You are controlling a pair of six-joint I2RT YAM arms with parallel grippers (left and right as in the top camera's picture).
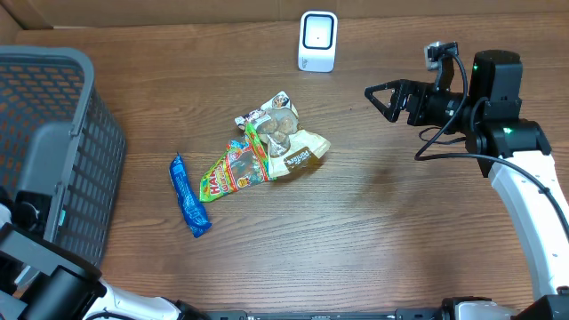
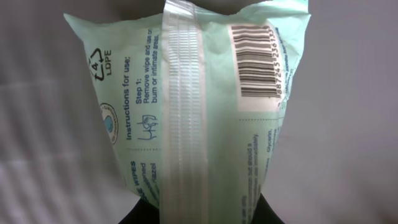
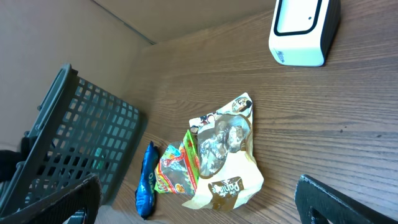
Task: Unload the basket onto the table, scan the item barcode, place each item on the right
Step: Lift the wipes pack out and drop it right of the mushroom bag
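One pack [image 2: 199, 112] of wipes, pale green, fills the left wrist view, standing on end with its back to the camera. A ribbed seam runs down its middle, and its one barcode [image 2: 256, 62] sits at the upper right, facing the lens. The left gripper [image 2: 204, 214] is clamped on the pack's lower end. Only the dark fingertips [image 2: 138, 219] show, at the bottom edge on either side of the pinched film. The pack's bottom is cut off, the small print is hard to read, and the background is a grey blur. From overhead the pack cannot be seen. Only the left arm [image 1: 44, 267] shows, half out of frame at the lower left, reaching into the one grey basket [image 1: 44, 55], so the pack is in or just over the basket. The right gripper [image 1: 377, 103] hovers at the far right with jaws wide apart, holding nothing. One white scanner [image 1: 317, 41] stands at the far edge. Mid-table are three loose packets. A blue wrapper [image 1: 188, 196] lies alone, and a Haribo bag [image 1: 233, 175] lies partly on top of a cream bag [image 1: 289, 138].
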